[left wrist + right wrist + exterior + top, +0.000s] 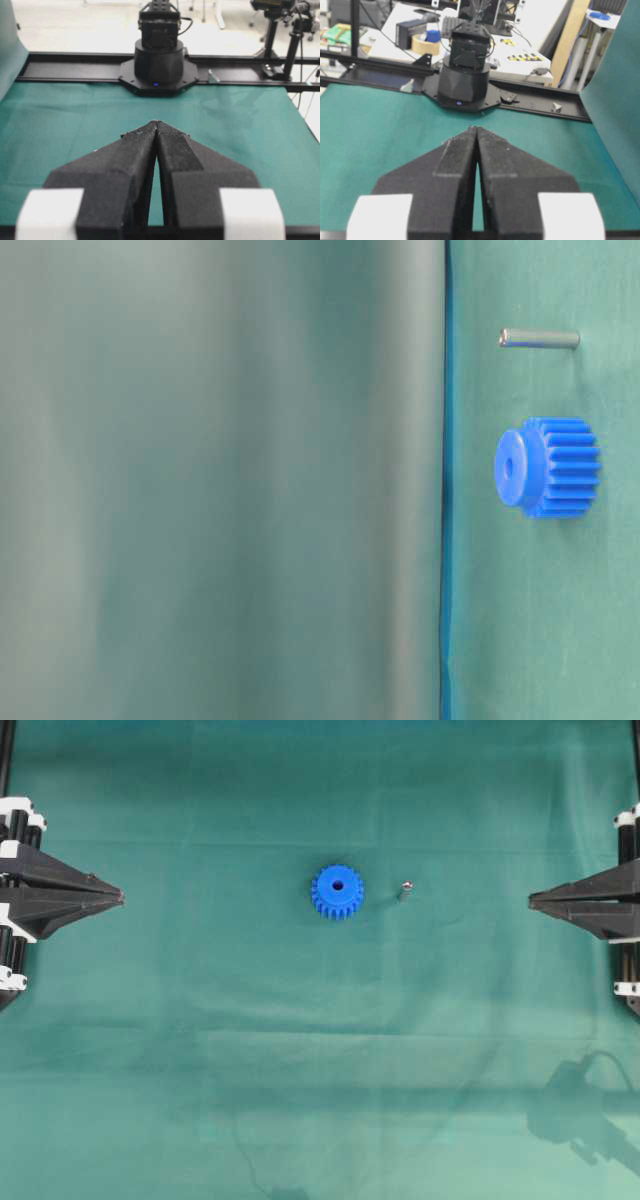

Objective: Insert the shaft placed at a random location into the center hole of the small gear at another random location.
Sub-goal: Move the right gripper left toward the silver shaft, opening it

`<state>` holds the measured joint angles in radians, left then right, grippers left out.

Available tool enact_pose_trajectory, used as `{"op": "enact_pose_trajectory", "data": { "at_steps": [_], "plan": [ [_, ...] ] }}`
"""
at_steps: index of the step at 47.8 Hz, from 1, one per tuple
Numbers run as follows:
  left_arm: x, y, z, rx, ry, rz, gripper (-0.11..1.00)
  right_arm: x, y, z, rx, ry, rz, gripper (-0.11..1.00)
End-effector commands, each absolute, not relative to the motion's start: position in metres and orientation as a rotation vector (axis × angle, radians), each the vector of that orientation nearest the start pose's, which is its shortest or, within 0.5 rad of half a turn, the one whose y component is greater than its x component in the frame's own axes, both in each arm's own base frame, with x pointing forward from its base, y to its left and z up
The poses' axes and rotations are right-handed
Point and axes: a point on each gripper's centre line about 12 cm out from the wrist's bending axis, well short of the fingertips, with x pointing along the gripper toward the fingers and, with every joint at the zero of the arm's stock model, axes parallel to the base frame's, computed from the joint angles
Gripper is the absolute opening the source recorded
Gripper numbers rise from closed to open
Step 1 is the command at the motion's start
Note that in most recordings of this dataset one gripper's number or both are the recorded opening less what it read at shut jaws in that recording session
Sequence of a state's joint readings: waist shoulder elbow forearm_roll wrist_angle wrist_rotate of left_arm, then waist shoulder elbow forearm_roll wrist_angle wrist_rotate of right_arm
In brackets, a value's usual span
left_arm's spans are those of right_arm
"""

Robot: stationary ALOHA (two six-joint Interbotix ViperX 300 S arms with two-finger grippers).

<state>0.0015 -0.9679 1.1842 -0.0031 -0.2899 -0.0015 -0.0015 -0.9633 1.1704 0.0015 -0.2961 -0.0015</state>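
Status: small bright blue plastic toothed gear [337, 892] lies flat mid-cloth, hole up | short silvery metal shaft [404, 891] just beside gear, apart | left gripper [119, 897] and right gripper [533, 901] clenched, empty, well away from gear | Risk: thin pin may roll or slip when pinched; tilted entry jams at hole.

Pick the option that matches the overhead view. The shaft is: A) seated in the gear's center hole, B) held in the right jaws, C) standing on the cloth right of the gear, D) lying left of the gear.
C: the shaft stands on the green cloth, apart from the small gear, on its right.
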Motion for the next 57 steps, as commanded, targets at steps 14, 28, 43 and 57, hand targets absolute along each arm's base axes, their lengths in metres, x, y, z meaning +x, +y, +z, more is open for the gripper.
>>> {"op": "enact_pose_trajectory", "data": {
  "at_steps": [14, 28, 43, 57],
  "plan": [
    [0.198, 0.002, 0.296, -0.03, -0.09, 0.011, 0.0, 0.211, -0.012, 0.286, -0.018, -0.044, -0.056, -0.01],
    [0.198, 0.002, 0.294, -0.034, -0.087, 0.011, 0.0, 0.239, -0.032, 0.245, 0.029, 0.052, -0.138, 0.0],
    [0.197, 0.002, 0.293, -0.035, -0.081, 0.013, 0.0, 0.282, -0.058, 0.183, 0.09, 0.203, -0.239, 0.71],
    [0.197, 0.002, 0.29, -0.036, -0.071, 0.012, 0.0, 0.303, -0.079, 0.13, 0.127, 0.321, -0.32, 0.64]
  ]
}}
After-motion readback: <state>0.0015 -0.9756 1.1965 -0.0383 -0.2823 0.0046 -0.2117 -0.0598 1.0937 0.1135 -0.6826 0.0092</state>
